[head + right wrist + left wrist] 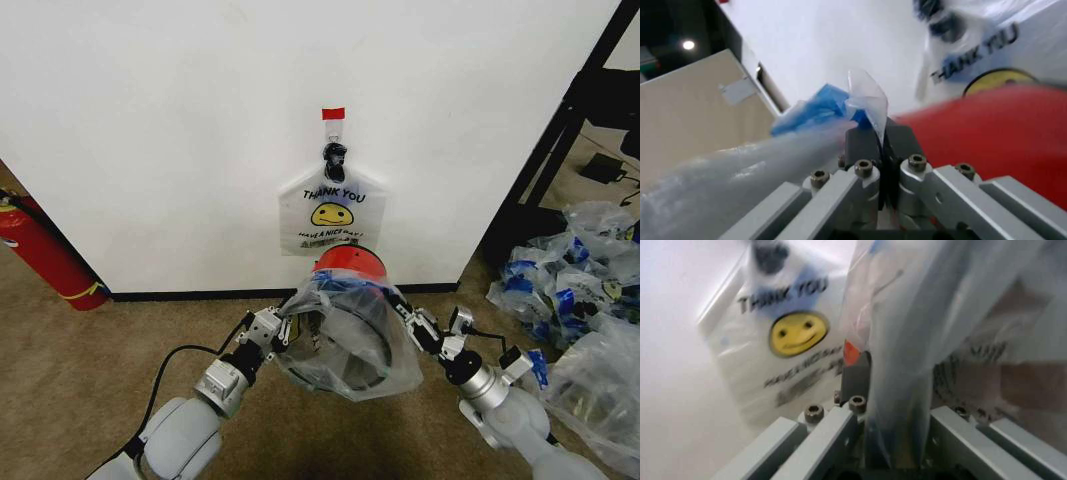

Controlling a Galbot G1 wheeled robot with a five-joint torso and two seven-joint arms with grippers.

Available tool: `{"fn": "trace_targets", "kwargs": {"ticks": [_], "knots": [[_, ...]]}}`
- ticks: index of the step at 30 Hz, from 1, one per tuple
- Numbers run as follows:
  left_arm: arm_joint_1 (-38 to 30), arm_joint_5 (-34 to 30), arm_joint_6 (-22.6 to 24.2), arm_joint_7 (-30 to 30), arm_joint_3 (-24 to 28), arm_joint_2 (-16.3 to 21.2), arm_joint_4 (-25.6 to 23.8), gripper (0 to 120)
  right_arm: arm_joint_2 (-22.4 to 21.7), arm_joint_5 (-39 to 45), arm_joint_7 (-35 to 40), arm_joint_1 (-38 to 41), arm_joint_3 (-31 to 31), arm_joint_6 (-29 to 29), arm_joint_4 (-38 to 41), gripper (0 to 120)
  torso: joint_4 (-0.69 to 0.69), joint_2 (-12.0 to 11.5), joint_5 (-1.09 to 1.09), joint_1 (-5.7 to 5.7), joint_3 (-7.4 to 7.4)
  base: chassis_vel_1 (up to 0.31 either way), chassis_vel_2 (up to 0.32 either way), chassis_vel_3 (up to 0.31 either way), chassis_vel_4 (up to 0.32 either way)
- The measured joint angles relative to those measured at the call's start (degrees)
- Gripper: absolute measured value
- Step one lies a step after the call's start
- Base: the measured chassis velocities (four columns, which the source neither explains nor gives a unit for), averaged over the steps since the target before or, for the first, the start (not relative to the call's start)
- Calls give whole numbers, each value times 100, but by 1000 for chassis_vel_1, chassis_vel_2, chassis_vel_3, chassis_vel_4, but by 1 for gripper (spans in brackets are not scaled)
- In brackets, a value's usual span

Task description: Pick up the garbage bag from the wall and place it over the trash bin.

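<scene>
The garbage bag, thin clear film with blue patches, is stretched between both grippers over the trash bin. The bin's red side shows at the far edge and its dark inside shows through the film. It stands on the carpet close to the wall. My left gripper is shut on the bag's left edge, with the film bunched between the fingers. My right gripper is shut on the right edge, pinching film with a blue patch beside the red bin.
A flat white "THANK YOU" smiley bag hangs on a hook under a red tape mark. A red fire extinguisher leans at the left. A heap of clear blue-printed bags lies at the right by a black frame.
</scene>
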Motion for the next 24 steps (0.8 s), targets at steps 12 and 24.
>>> {"fn": "trace_targets", "kwargs": {"ticks": [12,24], "knots": [[-224,-428,385,-74,-49,-120,253,0,-8,-407,-252,-5,154,210,-19,15,0,0,-1,0,0,0,0,0,0],[-468,-1615,986,-515,-156,-171,648,0,-90,135,150,53,390,383,-81,56,0,0,0,0,0,0,0,0,0]]}}
